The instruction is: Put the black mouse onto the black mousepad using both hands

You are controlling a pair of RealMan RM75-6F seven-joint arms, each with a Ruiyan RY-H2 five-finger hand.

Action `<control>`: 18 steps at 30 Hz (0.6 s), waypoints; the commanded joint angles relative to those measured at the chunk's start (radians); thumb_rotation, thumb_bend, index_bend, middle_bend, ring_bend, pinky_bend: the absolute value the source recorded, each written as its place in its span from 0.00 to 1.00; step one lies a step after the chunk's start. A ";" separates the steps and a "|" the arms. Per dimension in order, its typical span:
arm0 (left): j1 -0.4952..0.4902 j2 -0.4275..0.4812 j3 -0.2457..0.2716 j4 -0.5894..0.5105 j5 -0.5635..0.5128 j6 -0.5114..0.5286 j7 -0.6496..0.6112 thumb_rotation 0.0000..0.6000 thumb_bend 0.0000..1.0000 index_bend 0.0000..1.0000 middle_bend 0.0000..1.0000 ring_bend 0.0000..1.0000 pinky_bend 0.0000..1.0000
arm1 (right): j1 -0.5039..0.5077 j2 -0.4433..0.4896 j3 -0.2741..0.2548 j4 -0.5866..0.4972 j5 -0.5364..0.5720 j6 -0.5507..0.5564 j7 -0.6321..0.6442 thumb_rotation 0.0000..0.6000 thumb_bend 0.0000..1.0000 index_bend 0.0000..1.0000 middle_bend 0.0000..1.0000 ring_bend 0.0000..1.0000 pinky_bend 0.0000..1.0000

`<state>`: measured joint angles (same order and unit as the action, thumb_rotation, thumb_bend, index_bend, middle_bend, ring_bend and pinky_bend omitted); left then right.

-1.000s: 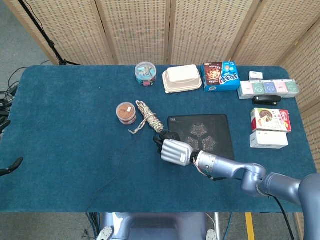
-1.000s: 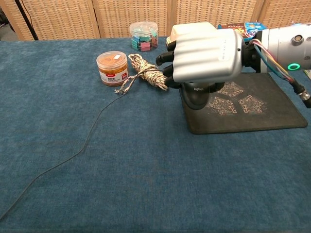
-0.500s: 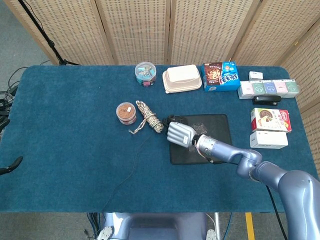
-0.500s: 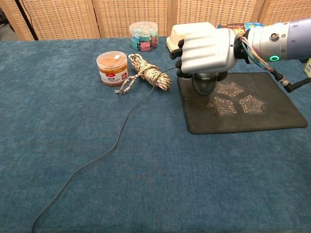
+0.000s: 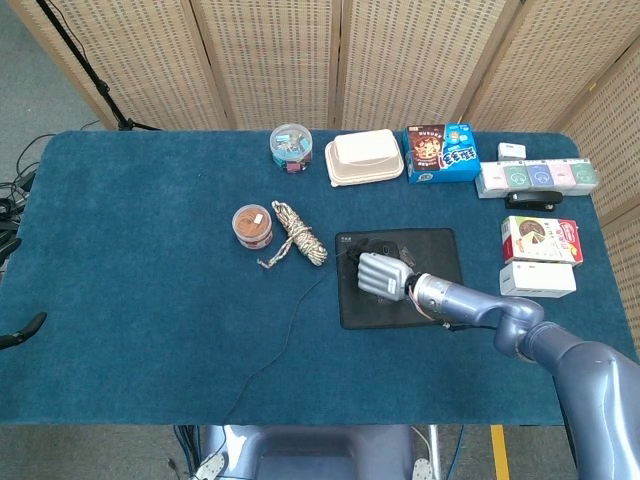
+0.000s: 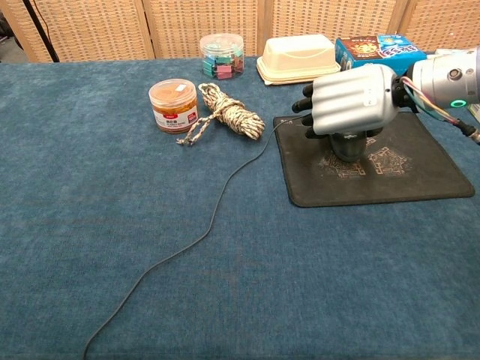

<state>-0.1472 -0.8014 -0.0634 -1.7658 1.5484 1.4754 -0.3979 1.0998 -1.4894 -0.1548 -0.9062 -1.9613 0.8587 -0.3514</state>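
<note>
Blue-carpeted table (image 5: 130,250), bearing black mousepad (image 5: 445,250), orange-lidded jar (image 5: 252,225), rope bundle (image 5: 298,235), thin cable (image 6: 187,247), tub of clips (image 5: 291,146), beige lidded container (image 5: 364,157), assorted boxes (image 5: 540,240) along right edge.

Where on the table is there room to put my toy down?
The blue cloth table lies bare left of the orange-lidded jar and along the near edge, except the thin black cable. The back and right edges are crowded with boxes.
</note>
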 commanded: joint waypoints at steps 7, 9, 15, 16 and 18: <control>-0.001 -0.002 0.000 -0.005 0.000 -0.003 0.011 1.00 0.26 0.00 0.00 0.00 0.00 | -0.002 0.014 -0.032 0.009 -0.013 0.008 0.027 1.00 0.08 0.59 0.39 0.17 0.28; -0.002 -0.001 0.000 -0.005 0.000 -0.004 0.011 1.00 0.26 0.00 0.00 0.00 0.00 | -0.005 0.015 -0.038 0.010 -0.013 0.010 0.034 1.00 0.08 0.59 0.39 0.16 0.28; -0.002 -0.001 -0.002 -0.005 -0.006 -0.006 0.011 1.00 0.26 0.00 0.00 0.00 0.00 | -0.011 0.017 -0.053 0.018 -0.015 0.015 0.045 1.00 0.08 0.56 0.38 0.15 0.27; -0.003 -0.001 -0.002 -0.006 -0.007 -0.007 0.011 1.00 0.26 0.00 0.00 0.00 0.00 | -0.012 0.016 -0.056 0.018 -0.015 0.015 0.047 1.00 0.08 0.54 0.37 0.15 0.27; -0.003 -0.001 -0.002 -0.008 -0.005 -0.007 0.014 1.00 0.26 0.00 0.00 0.00 0.00 | -0.014 0.013 -0.058 0.021 -0.015 0.018 0.047 1.00 0.08 0.45 0.32 0.11 0.26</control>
<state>-0.1499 -0.8022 -0.0655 -1.7732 1.5433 1.4684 -0.3846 1.0861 -1.4760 -0.2122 -0.8854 -1.9764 0.8762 -0.3047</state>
